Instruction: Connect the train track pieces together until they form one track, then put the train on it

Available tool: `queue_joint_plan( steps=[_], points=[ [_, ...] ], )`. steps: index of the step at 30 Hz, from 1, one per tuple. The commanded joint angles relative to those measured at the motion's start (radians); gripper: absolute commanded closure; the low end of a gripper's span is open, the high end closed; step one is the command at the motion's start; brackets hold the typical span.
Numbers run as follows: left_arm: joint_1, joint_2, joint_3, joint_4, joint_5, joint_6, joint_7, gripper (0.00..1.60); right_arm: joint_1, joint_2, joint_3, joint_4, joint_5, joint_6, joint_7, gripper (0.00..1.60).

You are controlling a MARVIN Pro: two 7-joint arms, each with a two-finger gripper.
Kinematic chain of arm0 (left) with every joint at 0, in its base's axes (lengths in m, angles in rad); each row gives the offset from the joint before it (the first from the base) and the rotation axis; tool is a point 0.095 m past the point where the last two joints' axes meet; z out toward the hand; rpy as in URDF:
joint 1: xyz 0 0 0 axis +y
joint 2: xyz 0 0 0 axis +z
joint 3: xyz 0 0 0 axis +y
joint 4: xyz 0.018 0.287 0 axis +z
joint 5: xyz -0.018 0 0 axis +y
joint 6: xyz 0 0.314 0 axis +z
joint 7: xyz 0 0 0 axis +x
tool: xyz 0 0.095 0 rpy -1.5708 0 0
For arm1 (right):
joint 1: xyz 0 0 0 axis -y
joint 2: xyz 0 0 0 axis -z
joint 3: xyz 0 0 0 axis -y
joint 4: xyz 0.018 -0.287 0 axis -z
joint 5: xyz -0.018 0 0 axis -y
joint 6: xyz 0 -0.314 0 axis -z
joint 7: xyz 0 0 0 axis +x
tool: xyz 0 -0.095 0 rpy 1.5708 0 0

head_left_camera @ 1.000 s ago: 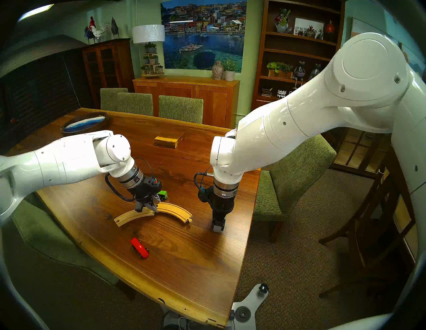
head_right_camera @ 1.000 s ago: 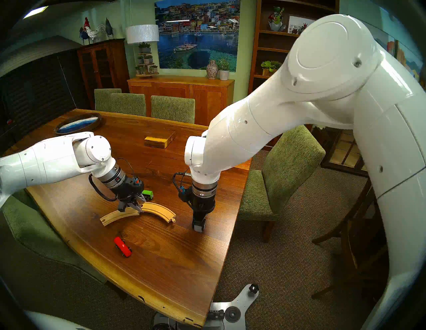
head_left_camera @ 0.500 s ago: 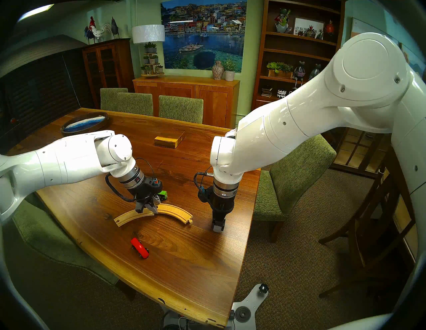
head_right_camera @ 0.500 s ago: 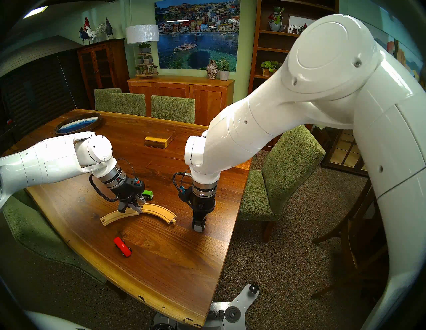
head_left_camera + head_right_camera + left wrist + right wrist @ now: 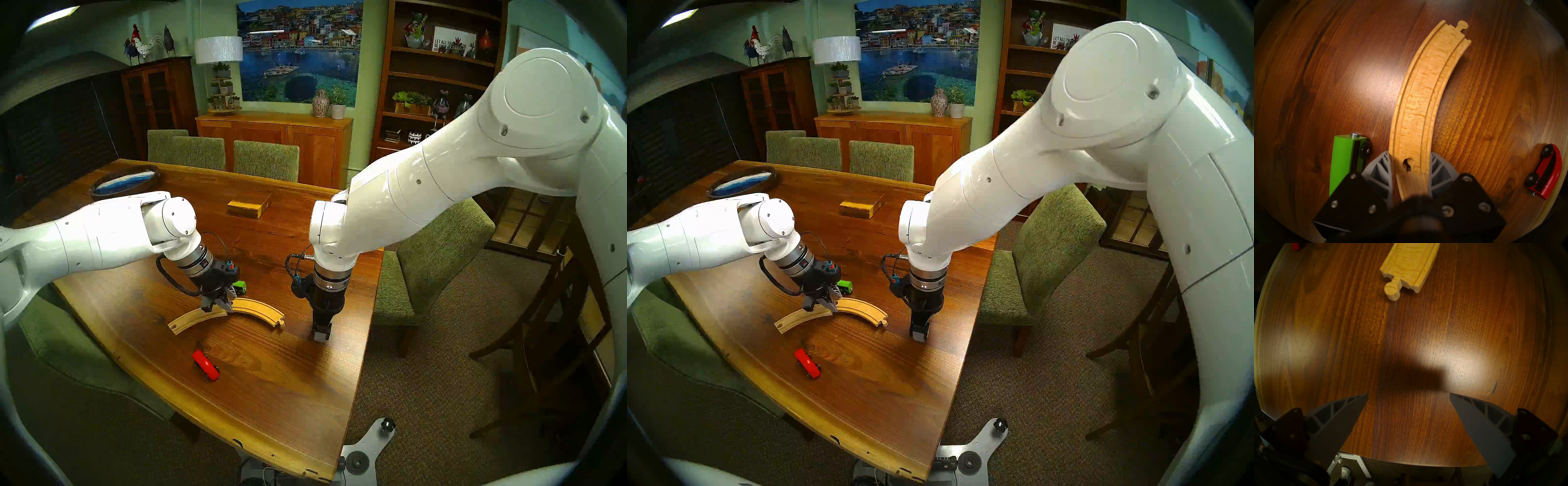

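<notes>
Near the table's (image 5: 305,424) right edge, right hand (image 5: 321,336) gapes over bare wood; left hand (image 5: 1411,162) clamps the track's (image 5: 1423,95) seam.

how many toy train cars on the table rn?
2. The green car sits behind the track, partly hidden by the left gripper. The red car lies in front of the track, nearer the table's front edge.

We find bare dark wooden table (image 5: 1407,348) under our wide-open right gripper (image 5: 1408,395); the pale grooved track's (image 5: 1410,261) peg end lies at twelve o'clock. Beside our left gripper (image 5: 1410,162), the boxy green car (image 5: 1344,159) crowds nine o'clock, and the glossy red car (image 5: 1548,171) sits at three.
</notes>
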Motion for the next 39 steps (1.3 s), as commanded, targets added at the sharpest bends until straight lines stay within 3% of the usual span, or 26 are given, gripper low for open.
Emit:
queue_joint_plan(
  steps=[1,23,39],
  points=[
    [-0.031,-0.001,-0.020,-0.008,-0.002,-0.001,-0.006,1.60,0.022,0.006,0.008,0.005,0.002,0.001,0.001,0.00],
    [-0.021,0.010,-0.018,-0.018,-0.007,0.001,-0.014,1.60,0.022,0.006,0.008,0.005,0.002,0.001,0.001,0.00],
    [-0.017,0.005,-0.017,0.021,0.008,-0.142,-0.033,1.60,0.022,0.006,0.008,0.005,0.002,0.001,0.001,0.00]
  ],
)
